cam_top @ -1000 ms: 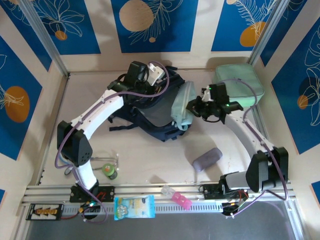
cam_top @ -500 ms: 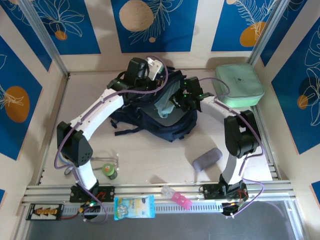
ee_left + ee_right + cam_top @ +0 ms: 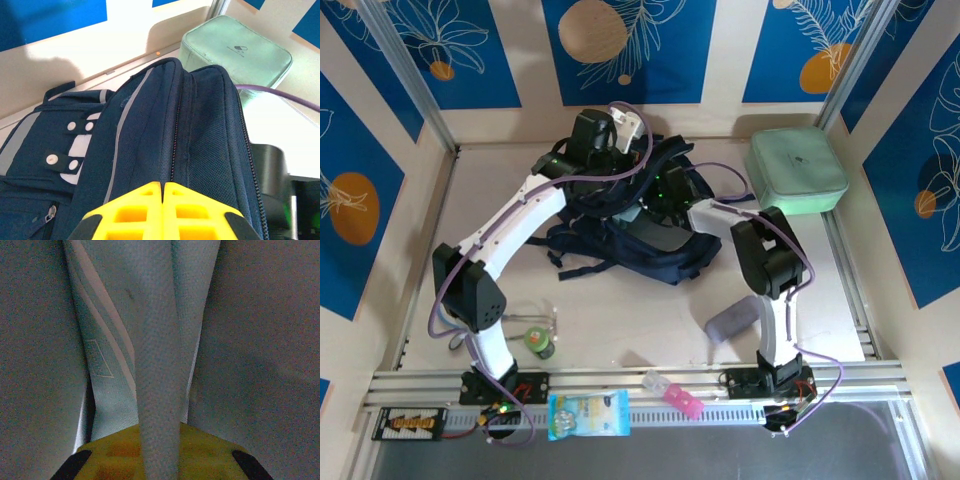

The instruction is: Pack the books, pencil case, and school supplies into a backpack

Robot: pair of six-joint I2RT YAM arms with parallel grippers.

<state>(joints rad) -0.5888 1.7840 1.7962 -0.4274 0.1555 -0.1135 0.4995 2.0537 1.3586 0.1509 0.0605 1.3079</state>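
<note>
Since a second ago the right arm has swung in from beside the mint-green case and folded over the backpack. The pale teal pouch it carried beside the bag is now down inside the mouth. On the right wrist feed I see the right gripper almost closed, with a fold of that pouch running straight between its yellow fingers and dim lining on either side.

My left gripper is fully closed at the bag's far end. Its fingers are pressed together and the zip edge runs right into their seam, so it looks pinched there and held up.

The backpack lies in the far middle of the table. Its long axis runs far-to-near, slanting slightly right toward me, with the raised end pointing at the back wall. Its straps trail off to the left.
</note>
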